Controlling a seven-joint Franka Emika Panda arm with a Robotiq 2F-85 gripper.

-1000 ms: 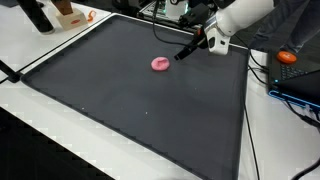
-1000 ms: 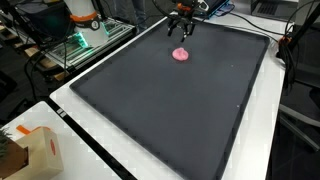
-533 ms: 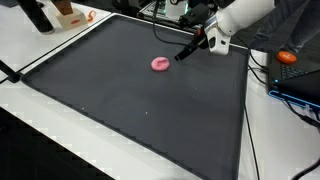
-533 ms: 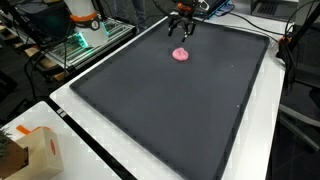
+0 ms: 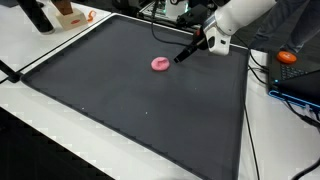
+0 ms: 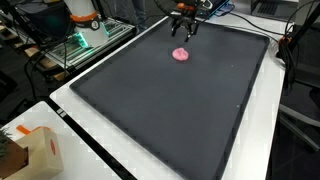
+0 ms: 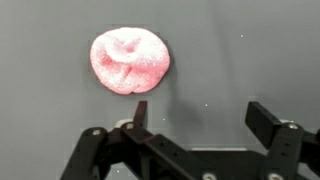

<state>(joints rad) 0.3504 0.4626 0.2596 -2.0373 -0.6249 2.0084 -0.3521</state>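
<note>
A pink, dimpled soft lump [image 7: 130,60] lies on a dark grey mat [image 5: 130,100], toward the mat's end nearest the robot arm [image 5: 240,15]. The arm's jaws hang just beside it, spread wide and empty, touching nothing. In the wrist view the lump sits ahead of one fingertip rather than between the two. The mat covers a white bench [image 5: 45,45]. A cardboard box [image 6: 38,150] stands well apart.
</note>
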